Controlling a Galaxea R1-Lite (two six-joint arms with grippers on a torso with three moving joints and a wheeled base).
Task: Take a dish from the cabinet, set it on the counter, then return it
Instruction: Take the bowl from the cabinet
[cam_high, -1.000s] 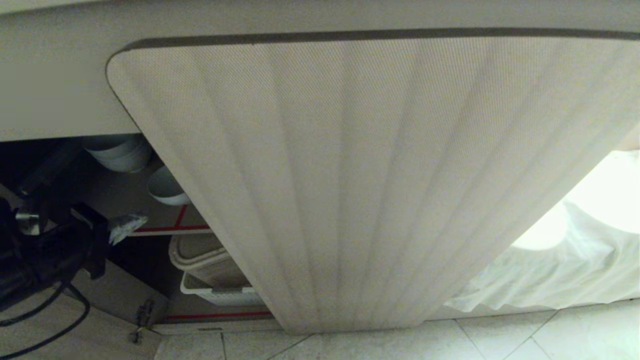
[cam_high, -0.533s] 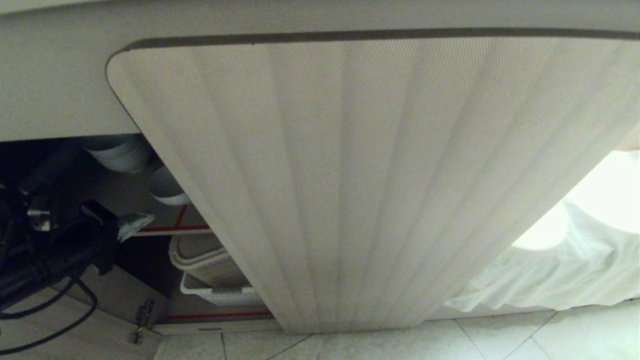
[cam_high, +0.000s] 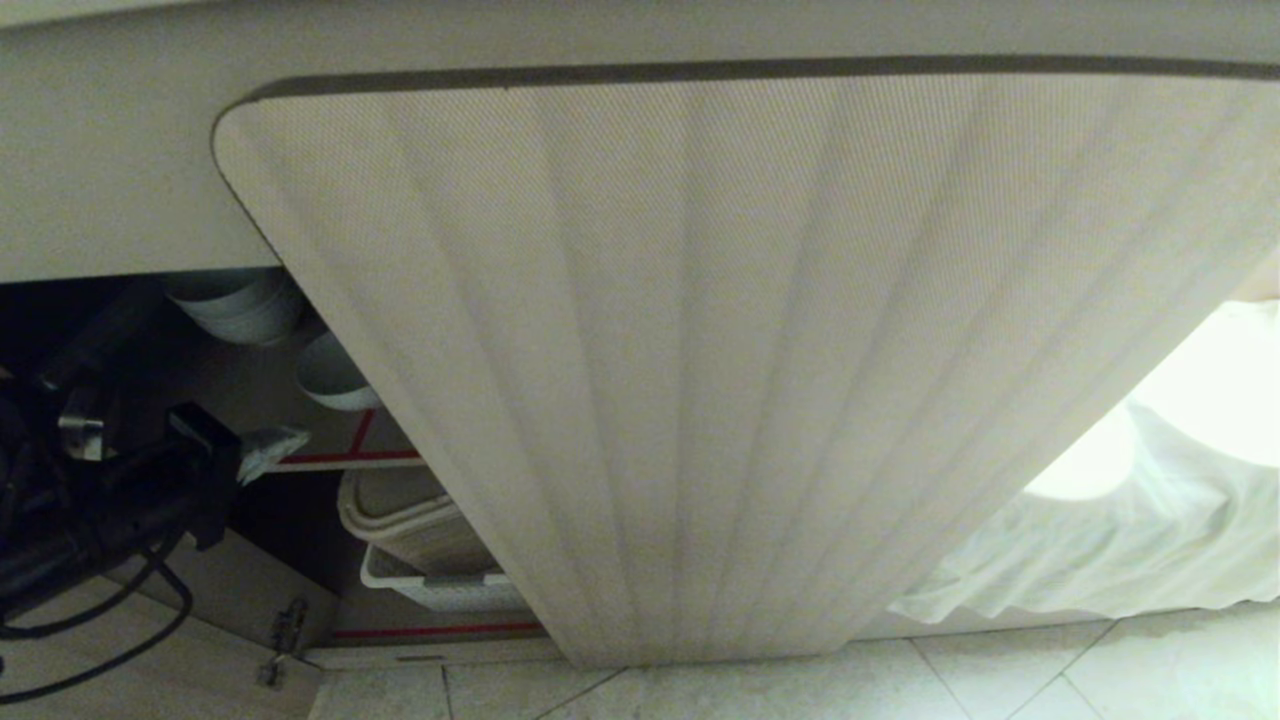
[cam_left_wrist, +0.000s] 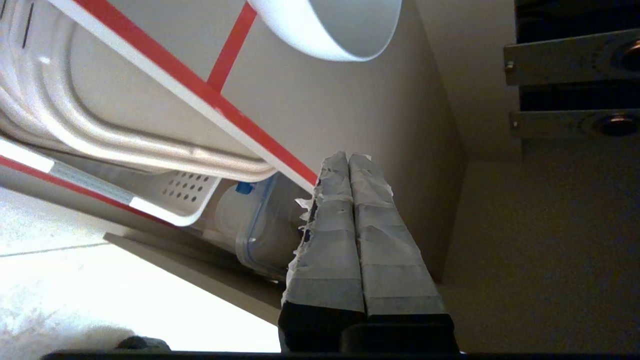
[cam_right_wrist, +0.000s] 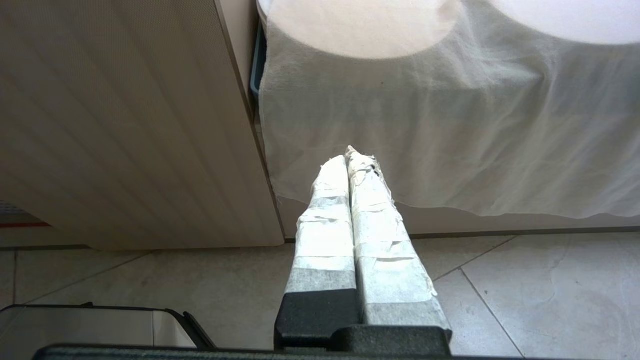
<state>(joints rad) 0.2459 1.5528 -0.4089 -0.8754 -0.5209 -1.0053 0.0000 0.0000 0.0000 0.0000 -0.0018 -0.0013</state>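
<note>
Our left gripper (cam_high: 272, 447), fingers pressed together and empty, has edged into the cabinet (cam_high: 340, 400) toward the dish (cam_high: 335, 375) just ahead.

the red-edged cabinet shelf (cam_high: 340, 458) carries a white bowl (cam_high: 330, 375) and, further back, seemingly stacked bowls (cam_high: 240, 305).
</note>
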